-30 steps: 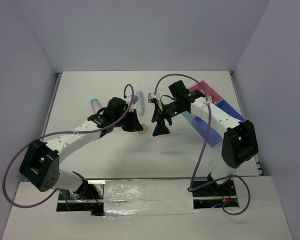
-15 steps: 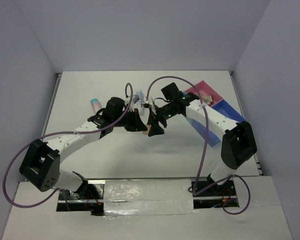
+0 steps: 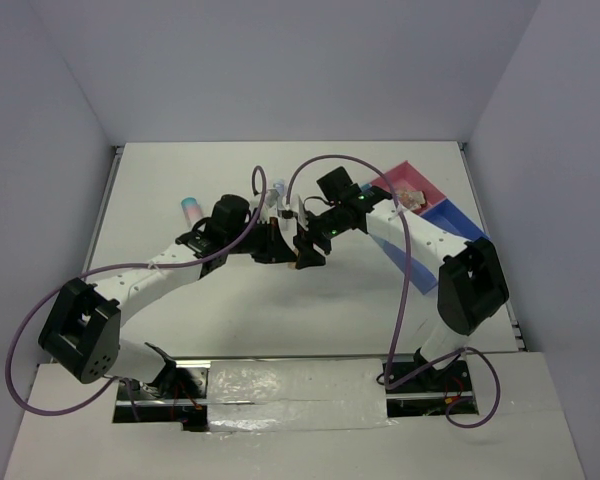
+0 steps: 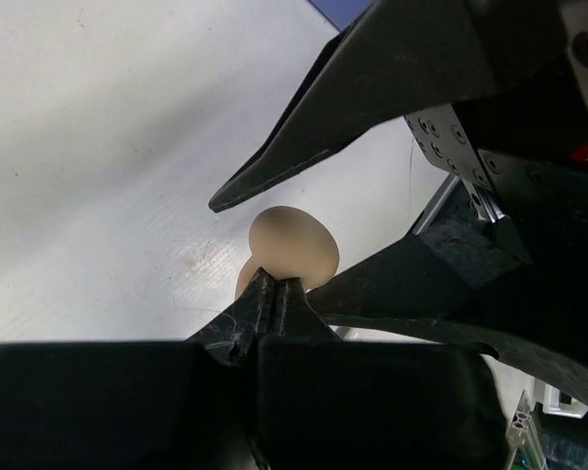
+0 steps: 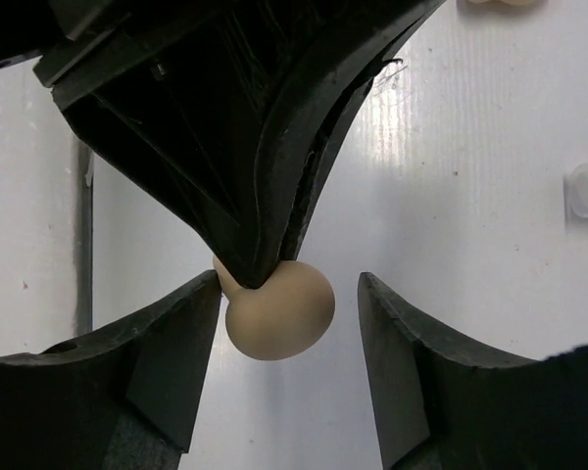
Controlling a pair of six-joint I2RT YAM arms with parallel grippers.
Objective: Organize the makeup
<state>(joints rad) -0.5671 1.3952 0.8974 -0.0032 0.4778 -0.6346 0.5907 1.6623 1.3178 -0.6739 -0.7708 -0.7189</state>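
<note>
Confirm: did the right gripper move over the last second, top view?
Yes. The right gripper shifted left, away from the divided tray and closer to the left gripper holding the peach sponge.

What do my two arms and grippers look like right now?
The left arm and right arm have white shells, black joint housings and a purple cable looping along each. Their fingers are black, tapering wedges. Small green lights glow near the right wrist.

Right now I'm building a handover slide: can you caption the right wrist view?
Handover: the left gripper pinches a peach sponge while the open right gripper flanks it, not yet closed.
</note>
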